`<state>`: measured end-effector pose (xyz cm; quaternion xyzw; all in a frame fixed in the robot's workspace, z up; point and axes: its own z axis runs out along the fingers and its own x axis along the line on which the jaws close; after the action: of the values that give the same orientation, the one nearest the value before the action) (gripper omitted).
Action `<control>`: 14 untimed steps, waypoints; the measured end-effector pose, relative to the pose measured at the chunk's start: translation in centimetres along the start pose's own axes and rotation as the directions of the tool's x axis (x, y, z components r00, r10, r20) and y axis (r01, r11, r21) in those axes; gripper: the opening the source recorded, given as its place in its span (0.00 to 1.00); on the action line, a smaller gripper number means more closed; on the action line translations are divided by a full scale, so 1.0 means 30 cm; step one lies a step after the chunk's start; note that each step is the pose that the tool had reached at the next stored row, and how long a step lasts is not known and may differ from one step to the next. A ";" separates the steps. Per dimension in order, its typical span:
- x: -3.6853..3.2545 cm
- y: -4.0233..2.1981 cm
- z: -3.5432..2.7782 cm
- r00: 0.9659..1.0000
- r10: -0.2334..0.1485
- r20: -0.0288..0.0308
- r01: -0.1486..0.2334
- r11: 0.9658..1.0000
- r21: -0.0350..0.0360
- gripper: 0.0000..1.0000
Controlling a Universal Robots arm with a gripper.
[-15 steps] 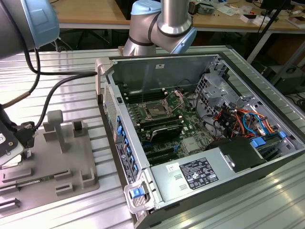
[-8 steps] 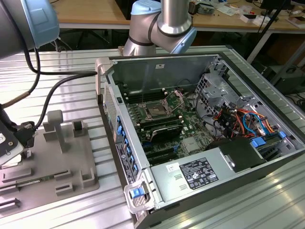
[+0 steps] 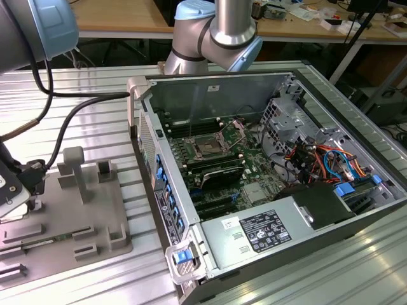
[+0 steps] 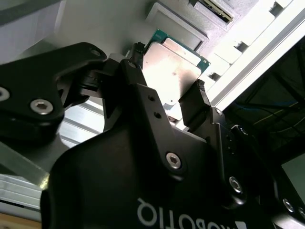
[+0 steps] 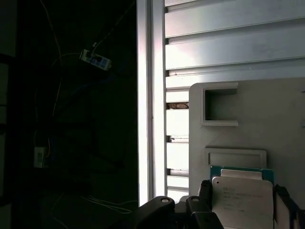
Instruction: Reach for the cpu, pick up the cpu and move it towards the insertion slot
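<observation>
The gripper (image 5: 243, 202) has its two fingers (image 5: 205, 193) pressed against opposite edges of the cpu (image 5: 242, 195), so the cpu sits pinched between them in both wrist views. Directly under the gripper is the grey tray (image 5: 286, 119). I cannot tell if the cpu is already off it. The step in hand looks like the pick-up. The insertion slot (image 3: 208, 147) is well apart from the gripper, inside the open computer case (image 3: 210, 89). In my judgement, a move there calls for a level, firm hold on this thin chip.
</observation>
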<state>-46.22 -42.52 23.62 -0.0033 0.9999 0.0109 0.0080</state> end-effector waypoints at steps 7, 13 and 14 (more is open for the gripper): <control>0.000 0.001 -0.026 1.000 0.000 0.000 0.000 1.000 0.000 0.55; -0.001 0.001 -0.038 1.000 0.000 0.000 0.000 1.000 0.000 0.55; -0.001 0.001 -0.040 1.000 0.000 0.000 0.000 1.000 0.000 0.55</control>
<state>-46.22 -42.52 24.83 -0.0034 0.9999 0.0111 0.0080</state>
